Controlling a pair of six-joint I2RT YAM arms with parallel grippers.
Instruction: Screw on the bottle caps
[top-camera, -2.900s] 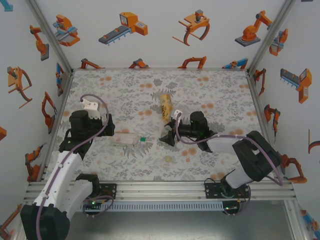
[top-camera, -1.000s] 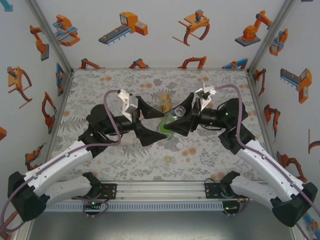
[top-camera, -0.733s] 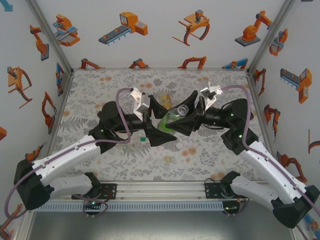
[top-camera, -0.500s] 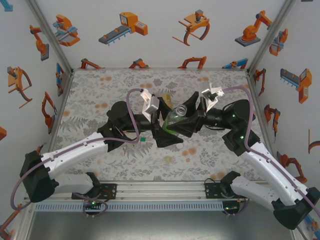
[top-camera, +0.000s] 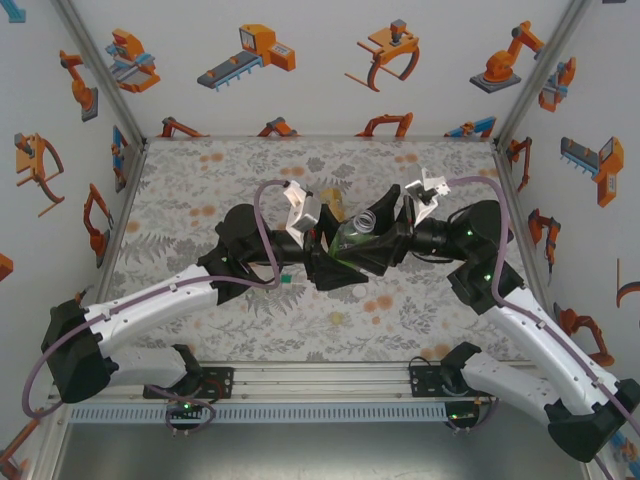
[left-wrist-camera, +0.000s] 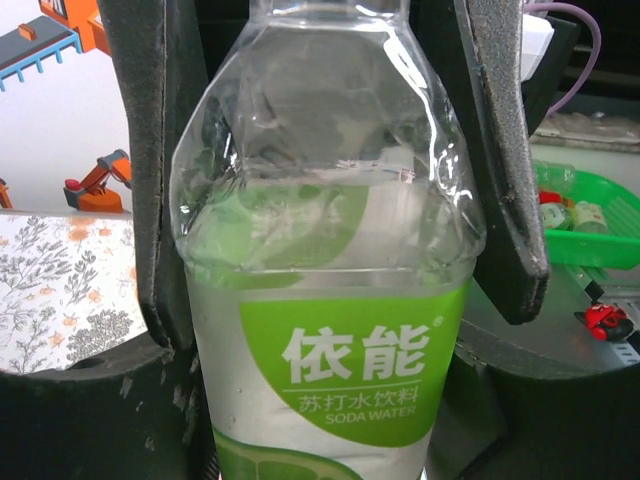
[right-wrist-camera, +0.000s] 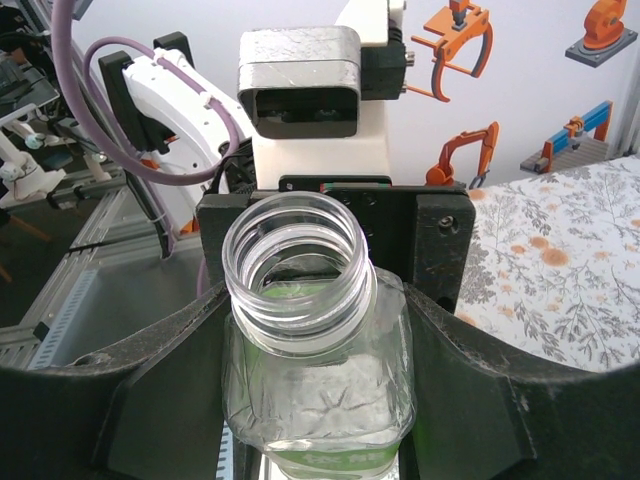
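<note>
The left gripper (top-camera: 324, 252) is clenched on the soda-water bottle (left-wrist-camera: 330, 330), its two dark fingers (left-wrist-camera: 150, 200) pressed flat against the sides level with the green label (left-wrist-camera: 340, 370). The right gripper (right-wrist-camera: 318, 335) grasps the same bottle from the other end, cupping the shoulder below the open threaded neck (right-wrist-camera: 295, 265). In the top view the bottle hangs tilted between the two arms at the centre of the frame, above the flowered desk (top-camera: 200, 180). It is clear, thin-walled plastic, ribbed and faceted at the shoulder, and looks empty, so it is probably very light. It is also probably smooth enough to slip and soft enough to dent if squeezed hard. The labelled body and the stiffer shoulder seem the best places to hold it, as that leaves the threads free for a cap. A small green cap (top-camera: 286, 279) lies on the desk left of centre, and an amber bottle (top-camera: 330, 203) lies just above the grippers.
</note>
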